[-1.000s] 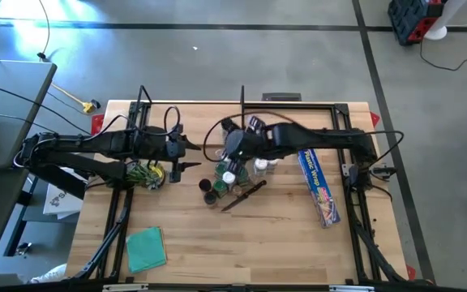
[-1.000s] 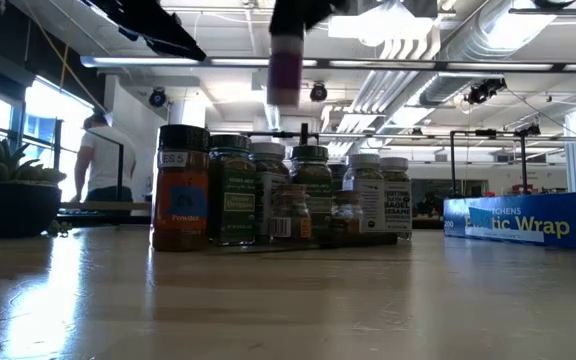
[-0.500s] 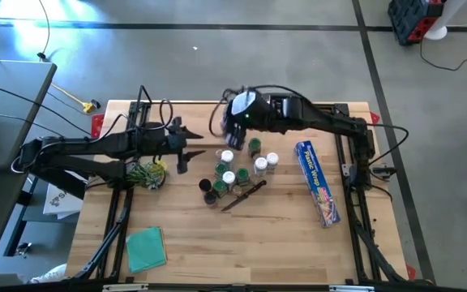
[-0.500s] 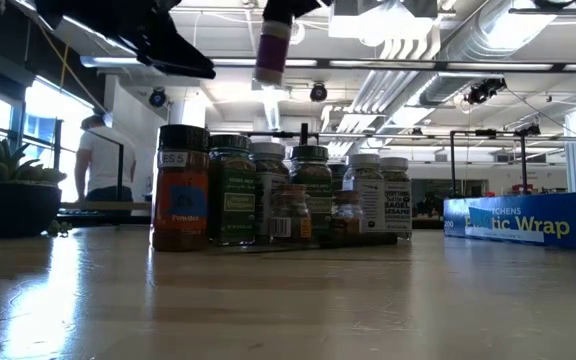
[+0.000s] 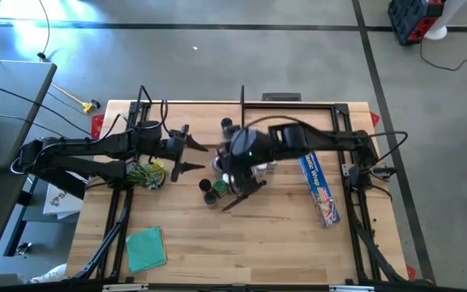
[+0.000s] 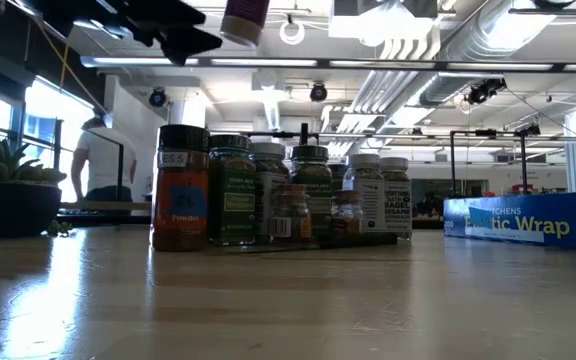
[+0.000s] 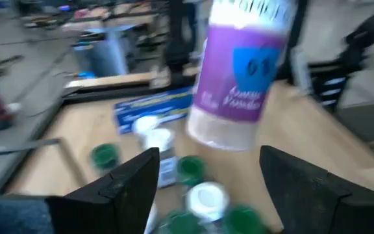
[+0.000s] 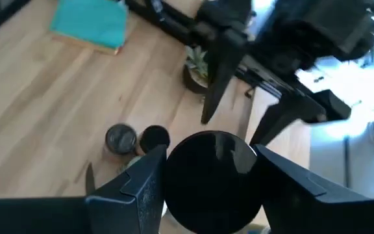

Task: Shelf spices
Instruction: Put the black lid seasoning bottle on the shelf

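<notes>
While the right gripper [image 8: 210, 188] holds a purple-labelled spice jar [image 7: 239, 71] in its fingers above the jar cluster [image 6: 288, 195] on the tabletop [image 5: 242, 243], the left gripper [image 5: 186, 148] waits open beside it; handover likely follows, requiring alignment.

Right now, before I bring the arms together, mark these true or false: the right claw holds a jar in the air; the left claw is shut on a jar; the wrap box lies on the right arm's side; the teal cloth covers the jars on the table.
1. The right claw holds a purple-labelled jar in the air. True.
2. The left claw is shut on a jar. False: its fingers stand apart, with the purple-labelled jar in front of them, ungripped.
3. The blue wrap box lies on the right arm's side of the table. True.
4. The teal cloth covers the jars on the table. False: it lies apart from them, near the table's front left corner.
</notes>
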### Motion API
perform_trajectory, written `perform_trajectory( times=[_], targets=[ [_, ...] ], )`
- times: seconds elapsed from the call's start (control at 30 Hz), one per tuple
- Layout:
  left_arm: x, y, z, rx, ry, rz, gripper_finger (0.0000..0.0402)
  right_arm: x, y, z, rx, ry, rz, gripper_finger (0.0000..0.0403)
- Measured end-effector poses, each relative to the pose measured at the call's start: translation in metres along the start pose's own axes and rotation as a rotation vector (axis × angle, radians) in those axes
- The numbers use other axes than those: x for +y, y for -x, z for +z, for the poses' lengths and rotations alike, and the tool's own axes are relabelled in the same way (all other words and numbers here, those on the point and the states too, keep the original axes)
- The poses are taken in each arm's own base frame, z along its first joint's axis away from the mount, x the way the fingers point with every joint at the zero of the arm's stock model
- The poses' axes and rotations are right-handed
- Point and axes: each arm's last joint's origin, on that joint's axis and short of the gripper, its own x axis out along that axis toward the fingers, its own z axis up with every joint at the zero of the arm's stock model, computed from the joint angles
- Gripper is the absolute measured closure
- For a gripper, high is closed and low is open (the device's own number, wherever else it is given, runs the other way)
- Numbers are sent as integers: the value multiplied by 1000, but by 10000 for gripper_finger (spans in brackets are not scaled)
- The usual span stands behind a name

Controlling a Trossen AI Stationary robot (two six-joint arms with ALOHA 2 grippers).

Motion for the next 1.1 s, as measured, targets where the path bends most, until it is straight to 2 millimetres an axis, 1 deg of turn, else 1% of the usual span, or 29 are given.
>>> perform_trajectory(
  times=[0.2, 0.3, 0.4, 0.47, 0.57, 0.73, 0.93, 1.1],
  targets=[
    [-9, -2, 6, -82, 60, -286, 118, 33, 6, 17, -53, 158, 47, 210],
    [-14, -10, 9, -121, 67, -346, 117, 44, 7, 26, -108, 188, 74, 210],
    [-19, -20, 8, -120, 94, -398, 117, 53, 0, 31, -137, 211, 104, 210],
    [-23, -29, 6, -120, 114, -464, 117, 58, -8, 32, -132, 228, 115, 210],
    [-30, -42, 8, -124, 139, -559, 117, 63, -20, 32, -118, 240, 132, 210],
    [-38, -64, 4, -63, 164, -600, 117, 68, -35, 31, -113, 244, 178, 210],
    [-43, -84, -3, -8, 182, -650, 117, 69, -37, 31, -113, 243, 183, 210],
    [-51, -95, -5, -11, 109, -730, 117, 70, -36, 32, -143, 239, 234, 210]
  ],
)
